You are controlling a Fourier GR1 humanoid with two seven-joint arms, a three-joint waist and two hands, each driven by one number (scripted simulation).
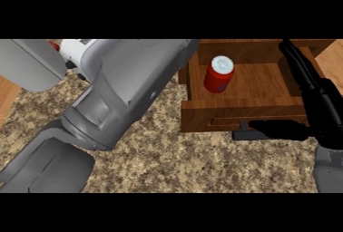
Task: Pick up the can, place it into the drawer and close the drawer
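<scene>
Head view looks steeply down on a speckled stone counter point(201, 158), with a strip of wooden floor at the left edge. A big grey left arm point(114, 99) crosses the counter diagonally (its hand is out of sight, so I cannot tell its state). The wooden drawer point(244, 115) stands open. The right hand point(315, 113) reaches over it, fingers stretched straight, thumb at the drawer's front. The red can point(219, 74) stands upright inside the drawer's left part, its white top facing up.
</scene>
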